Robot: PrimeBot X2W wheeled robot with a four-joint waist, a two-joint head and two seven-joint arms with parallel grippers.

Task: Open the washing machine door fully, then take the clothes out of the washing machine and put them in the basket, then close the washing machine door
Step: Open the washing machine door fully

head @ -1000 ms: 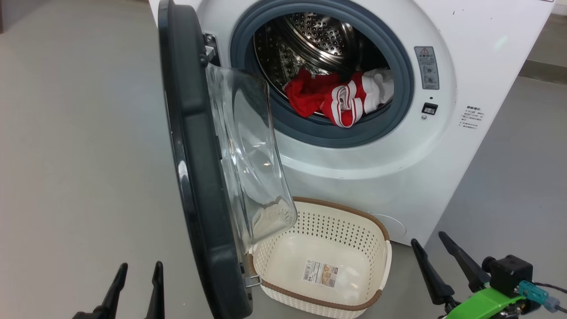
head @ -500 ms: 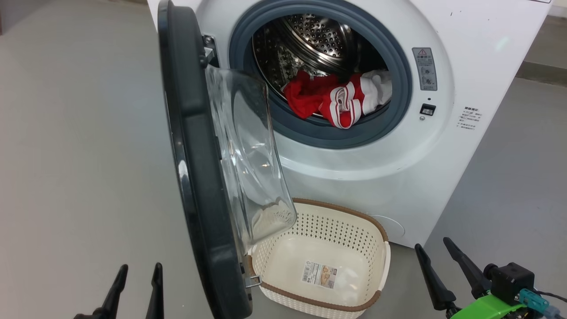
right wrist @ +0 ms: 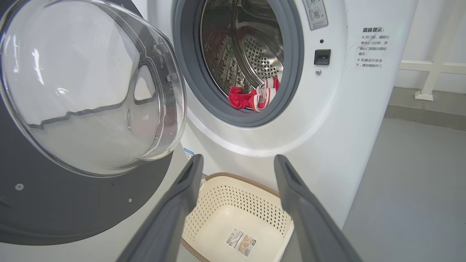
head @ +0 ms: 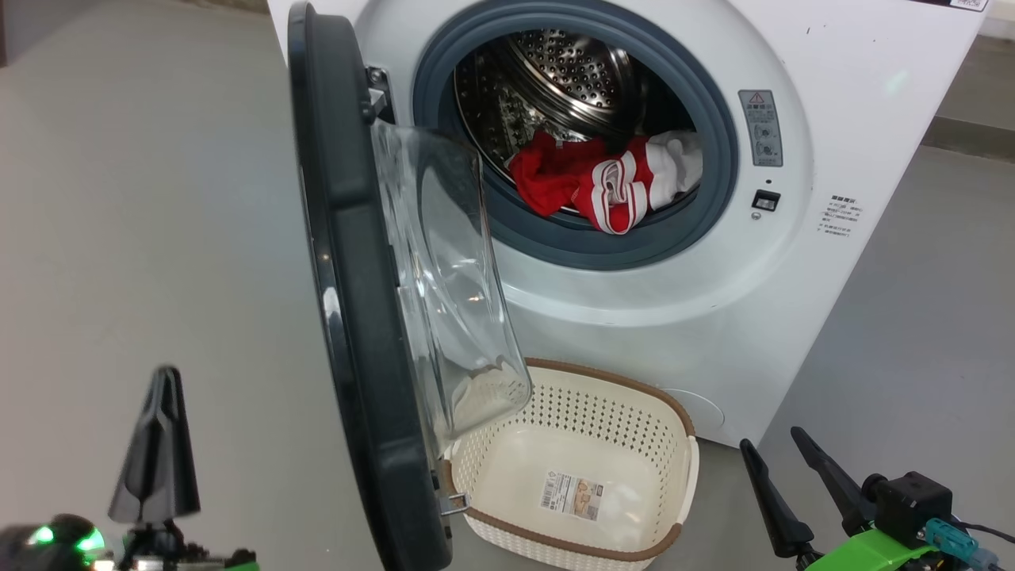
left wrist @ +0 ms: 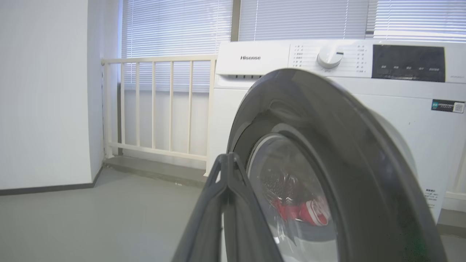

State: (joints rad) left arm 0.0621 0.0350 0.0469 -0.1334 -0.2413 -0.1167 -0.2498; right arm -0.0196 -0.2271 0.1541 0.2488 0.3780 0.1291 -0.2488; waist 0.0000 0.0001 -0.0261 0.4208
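washing machine (head: 714, 317), door (head: 349, 317) swung out; basket (head: 612, 374) on the floor (head: 158, 198) at the machine's front base, under the door glass (head: 444, 277); clothes (head: 571, 178) at the drum's (head: 571, 71) front lip; left gripper (head: 164, 377), fingers together, outside the door; right gripper (head: 769, 438), fingers wide apart, beside the basket.

Door (right wrist: 83, 91): open at left, glass bowl bulging outward
Clothes (right wrist: 251, 99): red and white, at the drum (right wrist: 251, 43) front lip
Basket (right wrist: 236, 198): below the opening, label inside
Right gripper (right wrist: 238, 160): fingers spread wide

A white railing (left wrist: 156, 59) stands before slatted window blinds (left wrist: 174, 25), above grey floor (left wrist: 91, 225).
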